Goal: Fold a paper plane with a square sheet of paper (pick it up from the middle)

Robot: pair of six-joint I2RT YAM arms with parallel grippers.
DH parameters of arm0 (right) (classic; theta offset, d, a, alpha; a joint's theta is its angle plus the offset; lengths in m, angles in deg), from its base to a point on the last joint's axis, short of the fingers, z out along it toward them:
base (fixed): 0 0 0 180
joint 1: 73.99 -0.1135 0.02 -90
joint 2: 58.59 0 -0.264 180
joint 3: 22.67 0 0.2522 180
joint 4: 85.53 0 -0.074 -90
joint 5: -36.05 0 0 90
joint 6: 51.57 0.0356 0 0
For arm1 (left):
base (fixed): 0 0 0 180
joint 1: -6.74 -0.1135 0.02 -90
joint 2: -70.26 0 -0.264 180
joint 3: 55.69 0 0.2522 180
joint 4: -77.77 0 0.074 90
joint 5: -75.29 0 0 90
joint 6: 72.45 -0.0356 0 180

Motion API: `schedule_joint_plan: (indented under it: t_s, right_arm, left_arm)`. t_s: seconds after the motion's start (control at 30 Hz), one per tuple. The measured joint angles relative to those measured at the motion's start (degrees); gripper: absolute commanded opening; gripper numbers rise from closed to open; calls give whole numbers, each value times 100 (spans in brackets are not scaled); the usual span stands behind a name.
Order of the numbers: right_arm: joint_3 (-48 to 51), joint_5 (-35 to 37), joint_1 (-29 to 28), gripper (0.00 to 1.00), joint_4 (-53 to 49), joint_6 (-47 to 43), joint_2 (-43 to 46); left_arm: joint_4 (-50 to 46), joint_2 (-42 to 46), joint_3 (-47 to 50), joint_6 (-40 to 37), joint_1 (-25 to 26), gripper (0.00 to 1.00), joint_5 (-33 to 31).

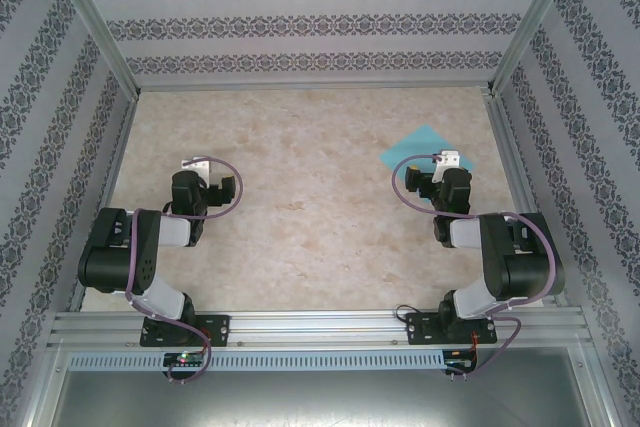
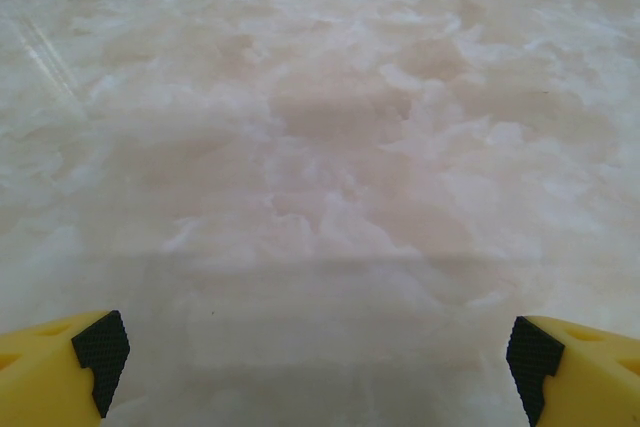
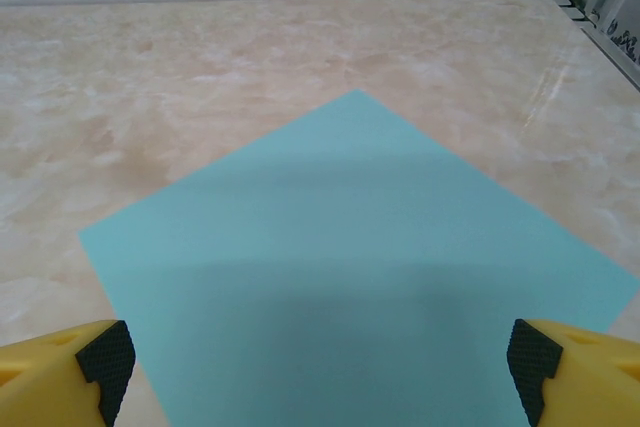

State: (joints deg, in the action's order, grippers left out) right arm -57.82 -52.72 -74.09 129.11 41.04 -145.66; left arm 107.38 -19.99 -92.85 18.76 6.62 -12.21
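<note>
Square sheet of paper lies flat and unfolded at the far right of the bench, just under the right fingers, which are wide open and empty. Left fingers are open over bare bench. Risk: a centre pinch on thin, flat paper may slide or crumple it.

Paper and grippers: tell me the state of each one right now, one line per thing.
square sheet of paper: flat on the table, unfolded, no creases showing, not gripped.
right gripper: open, poised over the near part of the sheet, holding nothing.
left gripper: open, over bare table, holding nothing.
</note>
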Motion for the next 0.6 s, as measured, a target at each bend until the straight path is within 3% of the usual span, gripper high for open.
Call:
schedule_joint_plan:
  t_s: [0.13, 0.33, 0.47, 0.6]
  right_arm:
    - [-22, 66, -4, 98, -127, 4, 90]
    - [-702, 129, -81, 98, -1613, 68, 1233]
    - [-1241, 61, -131, 98, -2382, 564, 1781]
    - [-2070, 214, -413, 98, -3759, 1344, 1657]
  left_arm:
    - [-94, 177, -2, 0, 0, 100, 9]
    - [-1005, 1307, -339, 31, 0, 100, -17]
    - [-1803, 1768, -890, 365, 7, 100, 122]
    - [-2916, 1711, -1681, 1025, 13, 100, 695]
